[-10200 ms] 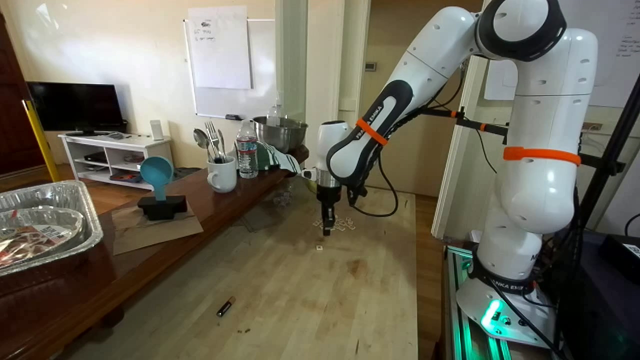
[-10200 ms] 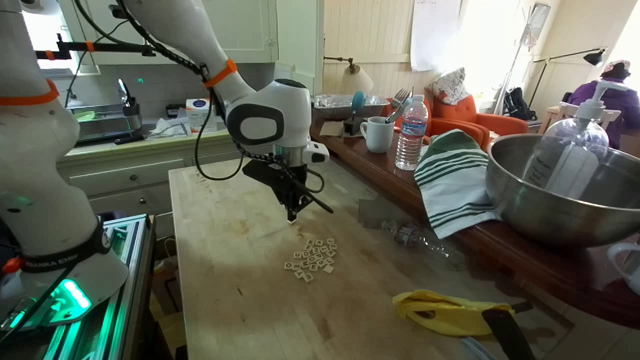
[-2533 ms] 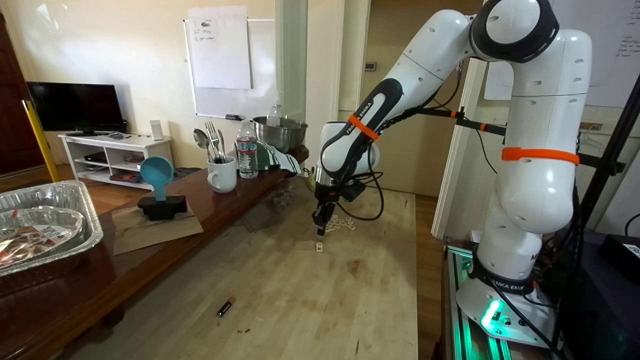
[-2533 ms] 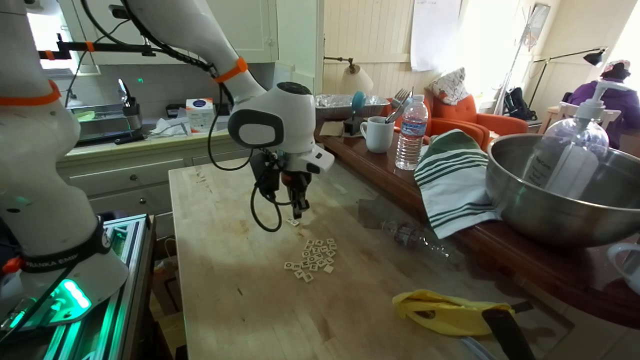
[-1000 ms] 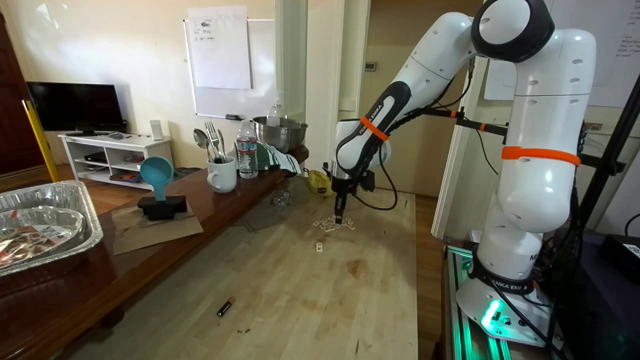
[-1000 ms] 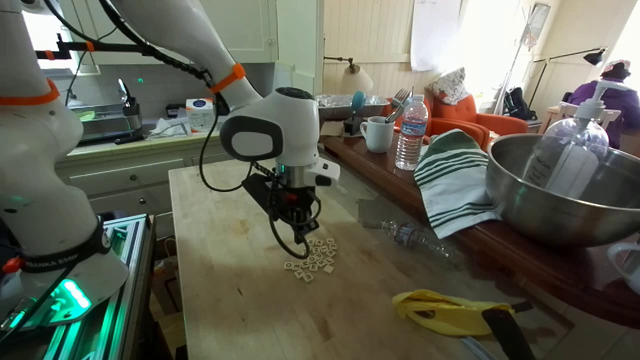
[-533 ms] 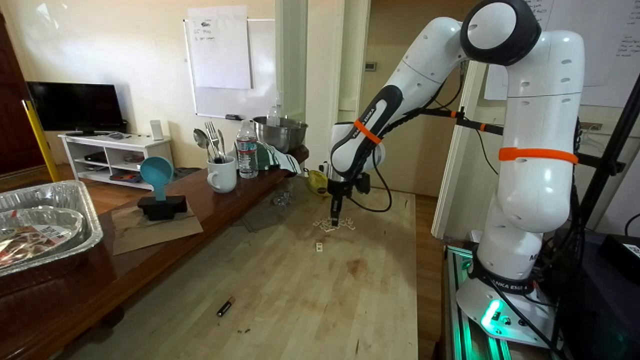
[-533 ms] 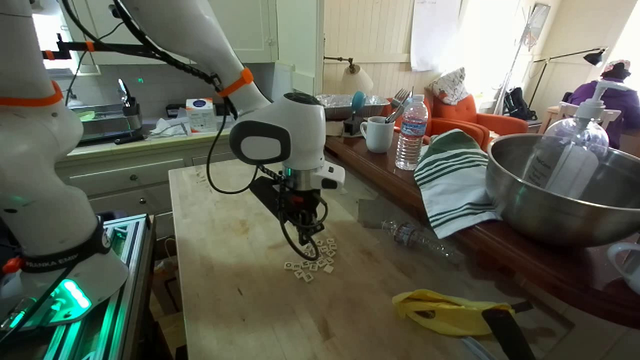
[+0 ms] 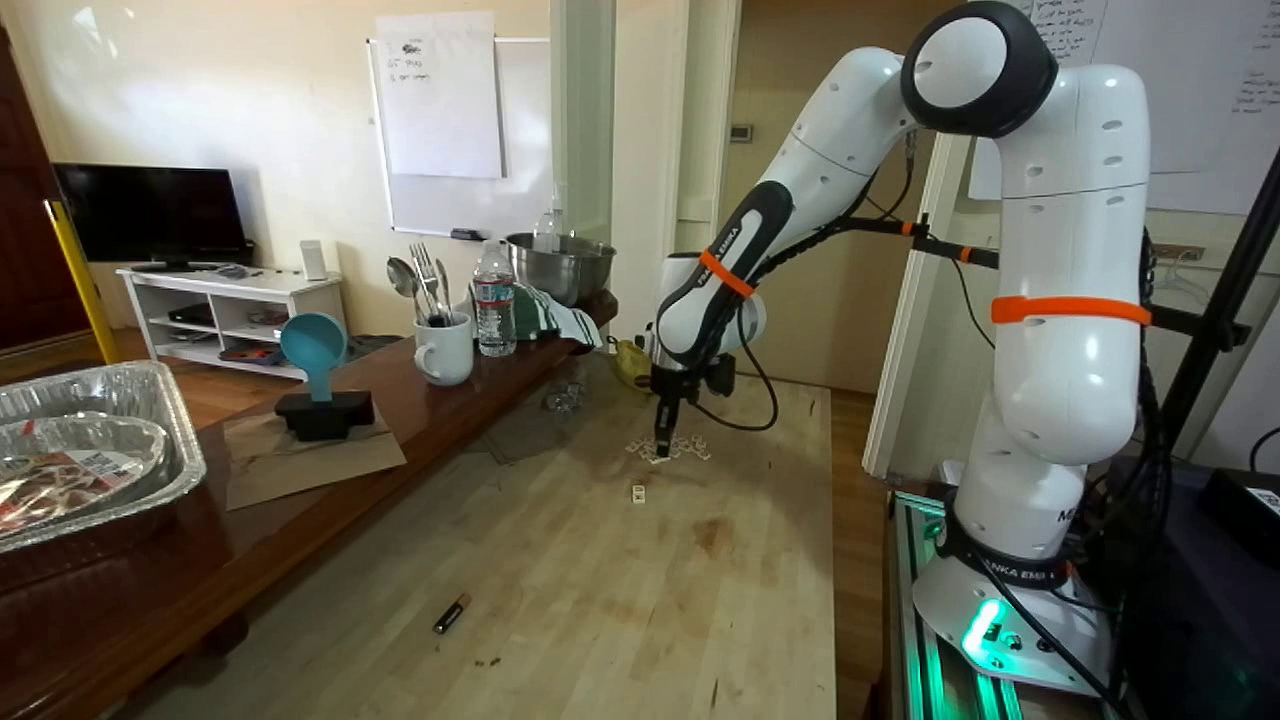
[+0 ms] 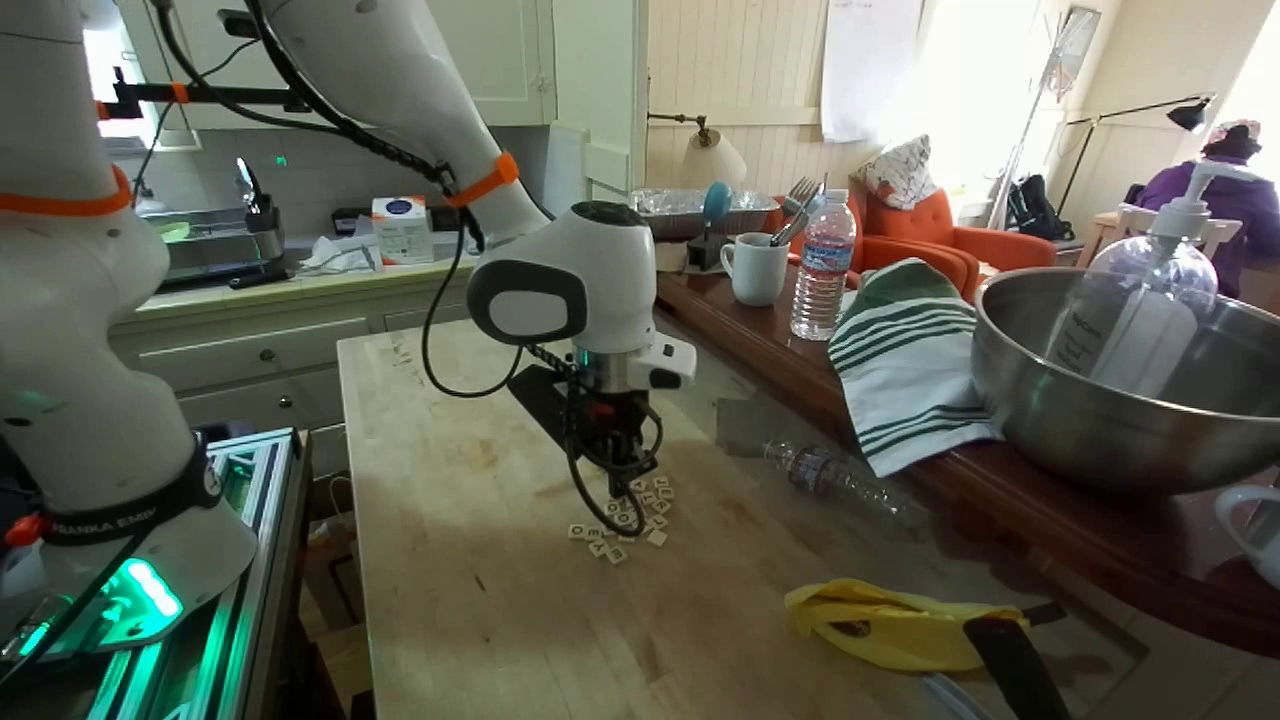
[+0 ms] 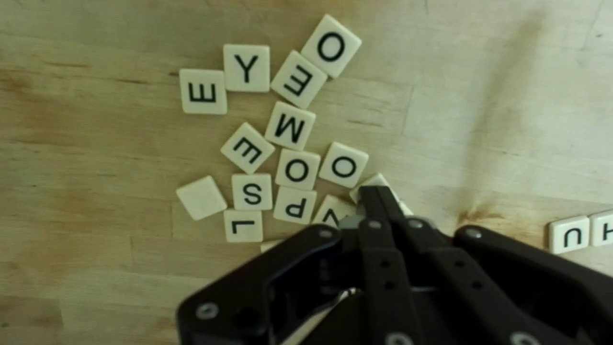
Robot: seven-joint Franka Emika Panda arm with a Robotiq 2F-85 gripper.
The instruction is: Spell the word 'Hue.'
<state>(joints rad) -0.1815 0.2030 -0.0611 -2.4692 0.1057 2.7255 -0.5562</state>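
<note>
My gripper (image 11: pixel 378 191) is shut, its fingertips together with nothing seen between them. They cover most of a pale tile (image 11: pixel 377 180) at the pile's edge; its letter is hidden, and I cannot tell if they touch it. A U tile (image 11: pixel 570 235) and an H tile (image 11: pixel 605 228) lie side by side at the right of the wrist view, apart from the pile. Among the loose letters are E tiles (image 11: pixel 203 92), one beside a Y tile (image 11: pixel 246 68). In both exterior views the gripper (image 9: pixel 663 452) points down over the pile (image 10: pixel 655 500).
A battery (image 9: pixel 452 612) lies on the wooden table (image 9: pixel 600 600). A yellow bag-like object (image 10: pixel 900 625) and a clear plastic bottle (image 10: pixel 830 478) are on the tabletop past the pile. Along one side runs a raised brown ledge with a mug (image 10: pixel 757 270) and a metal bowl (image 10: pixel 1120 400).
About ten seconds ago a lone tile lay where the pair is now; the U has left the pile. The gripper has since gone from the pair to the pile and shifted slightly across it, staying shut.
</note>
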